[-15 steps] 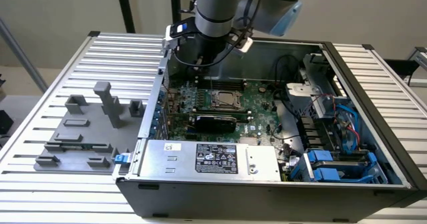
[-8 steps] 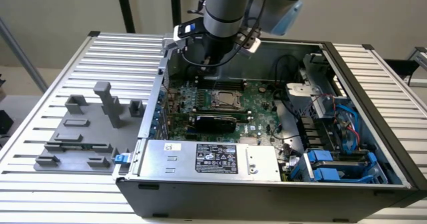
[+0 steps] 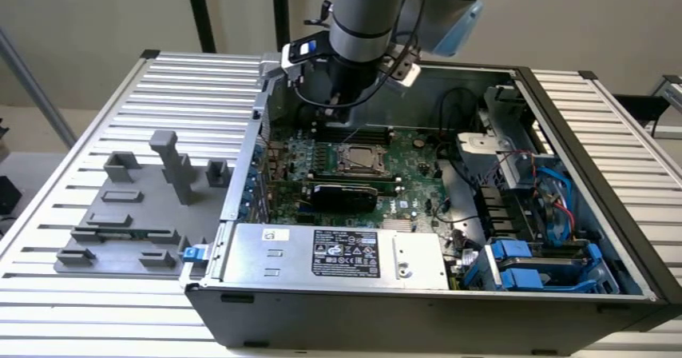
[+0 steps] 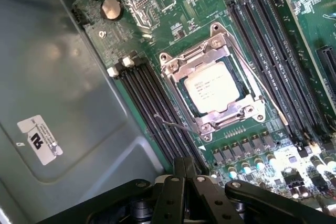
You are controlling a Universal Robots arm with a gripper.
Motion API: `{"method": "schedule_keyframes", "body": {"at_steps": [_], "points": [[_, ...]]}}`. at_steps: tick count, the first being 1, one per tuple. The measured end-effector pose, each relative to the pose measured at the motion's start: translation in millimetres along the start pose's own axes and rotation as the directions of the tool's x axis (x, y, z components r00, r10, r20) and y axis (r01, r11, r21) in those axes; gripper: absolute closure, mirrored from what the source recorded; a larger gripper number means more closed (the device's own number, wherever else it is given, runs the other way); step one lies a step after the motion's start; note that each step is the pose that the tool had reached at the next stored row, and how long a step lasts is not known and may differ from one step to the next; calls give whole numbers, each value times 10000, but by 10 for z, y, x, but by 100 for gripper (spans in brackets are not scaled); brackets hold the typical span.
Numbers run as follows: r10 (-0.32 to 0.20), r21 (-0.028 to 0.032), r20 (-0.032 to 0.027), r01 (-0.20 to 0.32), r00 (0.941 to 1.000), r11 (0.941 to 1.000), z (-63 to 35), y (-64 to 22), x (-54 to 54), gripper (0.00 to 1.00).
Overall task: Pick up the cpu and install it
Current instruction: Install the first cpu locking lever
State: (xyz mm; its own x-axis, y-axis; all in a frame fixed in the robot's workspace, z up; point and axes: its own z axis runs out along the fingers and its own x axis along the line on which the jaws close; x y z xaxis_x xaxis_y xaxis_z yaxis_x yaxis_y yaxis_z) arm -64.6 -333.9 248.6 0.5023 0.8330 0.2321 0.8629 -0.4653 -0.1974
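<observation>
Thing about the cpu (image 4: 212, 92): it's lying flat inside the socket (image 4: 207, 53), silver lid up, with the socket's metal frame right around its edges. I can't tell whether that frame is latched.

My guess is it's light and totally stiff. The lid looks smooth, so probably slippery, and the underside and the socket contacts are the fragile bits. I'd grab it by two opposite edges and keep it level, never squeezing top to bottom. The frame leaves barely any edge to get at, though.

The end effector (image 4: 184, 165) hangs above the board just beside the socket. Its fingers are pinched narrow and there's nothing between them.

It's tight in there. RAM slots (image 4: 149, 103) run along both sides of the socket on the green motherboard (image 4: 173, 3), and the wall of the open PC case (image 4: 63, 77) is just past one bank. The case lies on a ribbed metal tabletop (image 3: 64, 142), and the grey fixture blocks (image 3: 139, 214) are outside the case, well apart from the socket.
</observation>
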Motion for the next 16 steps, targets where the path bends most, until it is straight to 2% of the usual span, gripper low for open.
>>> {"method": "schedule_keyframes", "body": {"at_steps": [2, 5, 7, 9, 16], "points": [[13, -98, 129, -12, 9999, 10000, 12, 3, -3, 89], [38, -281, 376, -27, 9993, 9996, 26, 6, -6, 89], [48, -348, 469, -31, 9989, 9994, 45, 9, -10, 89], [55, -363, 494, -37, 9988, 9993, 79, 11, -10, 89], [95, -375, 487, -76, 9988, 9993, 230, -8, 40, 89]]}}
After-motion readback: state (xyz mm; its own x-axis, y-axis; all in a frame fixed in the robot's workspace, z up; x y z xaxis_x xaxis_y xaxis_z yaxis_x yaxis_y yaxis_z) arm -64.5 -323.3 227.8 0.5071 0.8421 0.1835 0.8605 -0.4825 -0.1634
